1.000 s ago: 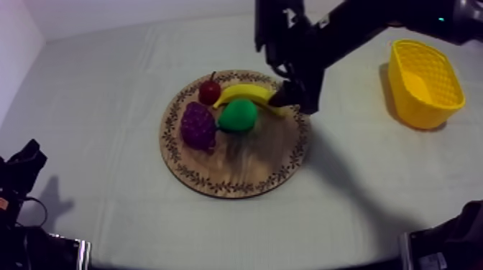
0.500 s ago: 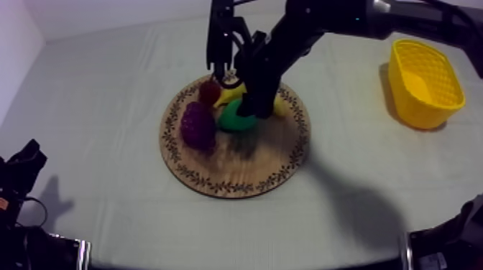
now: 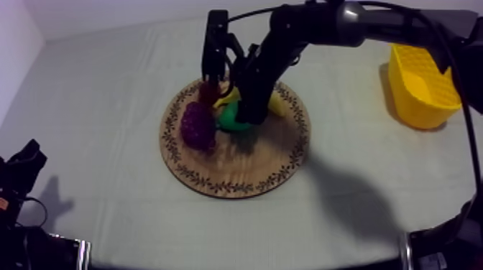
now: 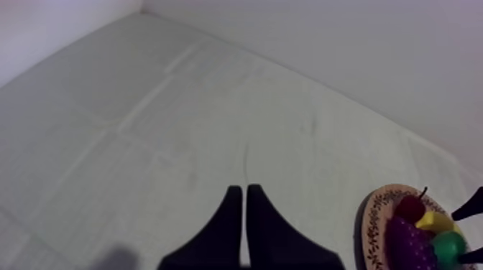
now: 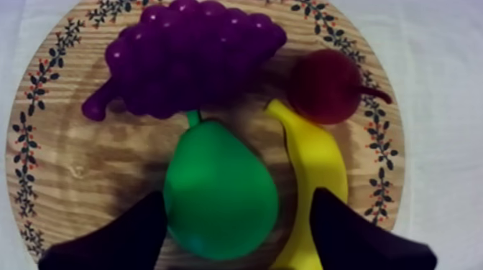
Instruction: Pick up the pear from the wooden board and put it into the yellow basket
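Pear [image 5: 219, 190] lay on the wooden board [image 5: 72, 165], just beside grapes [image 5: 190, 57] and banana [image 5: 316, 165], unlifted; right jaws stood wide, straddling it, not closed; left jaws lay together over bare surface [image 4: 180, 143]; yellow basket [image 3: 424, 86] stood well apart; grasp, lift, carry and release were outstanding.

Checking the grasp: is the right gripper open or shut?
Open: the right gripper holds its fingers apart, one beside the pear, the other over the banana.
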Robot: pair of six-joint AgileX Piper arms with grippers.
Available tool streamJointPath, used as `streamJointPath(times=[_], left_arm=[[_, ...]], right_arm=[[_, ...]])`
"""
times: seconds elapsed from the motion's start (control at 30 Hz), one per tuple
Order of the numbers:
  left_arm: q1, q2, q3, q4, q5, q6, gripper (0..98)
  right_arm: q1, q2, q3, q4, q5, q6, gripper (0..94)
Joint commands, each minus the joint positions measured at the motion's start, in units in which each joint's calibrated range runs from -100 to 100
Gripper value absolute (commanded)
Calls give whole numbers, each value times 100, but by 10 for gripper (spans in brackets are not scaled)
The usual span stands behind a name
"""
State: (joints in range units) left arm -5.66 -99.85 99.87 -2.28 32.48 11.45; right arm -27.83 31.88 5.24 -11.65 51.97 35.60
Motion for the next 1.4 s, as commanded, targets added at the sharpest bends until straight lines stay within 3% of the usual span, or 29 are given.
streamJointPath(times=[0.0, 0.73, 1.13, 1.37], left_arm=[[-2, 2, 2, 0, 1, 0, 1], [-2, 2, 2, 0, 1, 0, 1], [-2, 2, 2, 0, 1, 0, 1], [-2, 2, 2, 0, 1, 0, 1]], right_arm=[[2, 41, -25, 20, 24, -3, 564], [-120, 558, -332, 216, 117, -32, 541], [-128, 730, -318, 259, 76, -47, 390], [-9, 160, 28, 252, -135, -56, 369]])
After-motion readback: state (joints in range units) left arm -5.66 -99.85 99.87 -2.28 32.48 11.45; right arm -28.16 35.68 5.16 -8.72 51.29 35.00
